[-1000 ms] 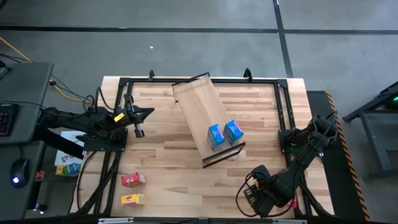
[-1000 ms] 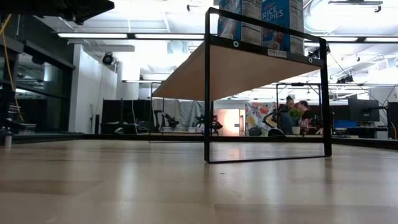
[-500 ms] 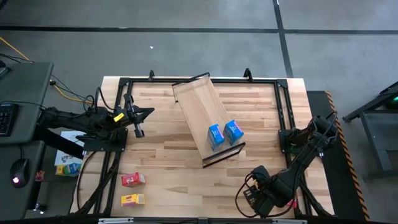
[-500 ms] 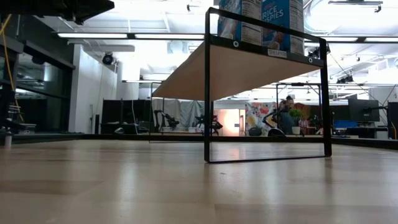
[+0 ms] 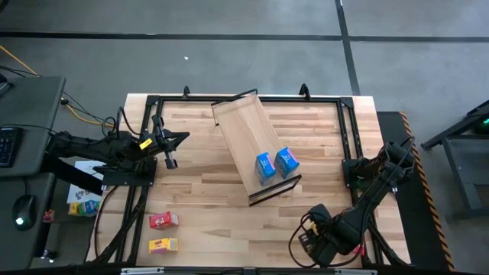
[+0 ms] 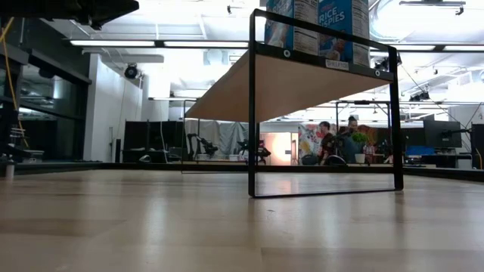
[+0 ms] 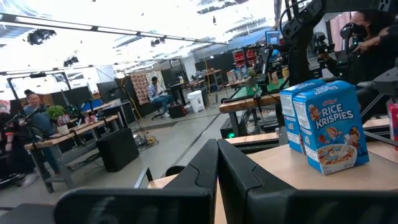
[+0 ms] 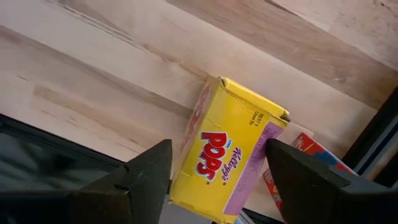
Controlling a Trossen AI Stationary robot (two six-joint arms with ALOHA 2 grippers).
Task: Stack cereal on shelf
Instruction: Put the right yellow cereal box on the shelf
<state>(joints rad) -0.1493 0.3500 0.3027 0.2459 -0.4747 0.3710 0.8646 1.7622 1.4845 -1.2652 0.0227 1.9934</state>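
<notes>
Near the table's front right corner, the right gripper (image 8: 214,171) has its fingers spread around a yellow cereal box (image 8: 227,149), well apart from the shelf (image 5: 243,130), where two blue boxes (image 5: 275,163) stand at its near end.

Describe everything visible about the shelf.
The shelf is a long light-wood board in a thin dark metal frame, with a raised rail at each end. In the high view it lies diagonally across the middle of the tabletop. The low view shows the board raised above the table on its dark end frame, with open space beneath. Two blue cereal boxes stand upright side by side on the end nearer the right arm. Neither gripper touches it.
</notes>
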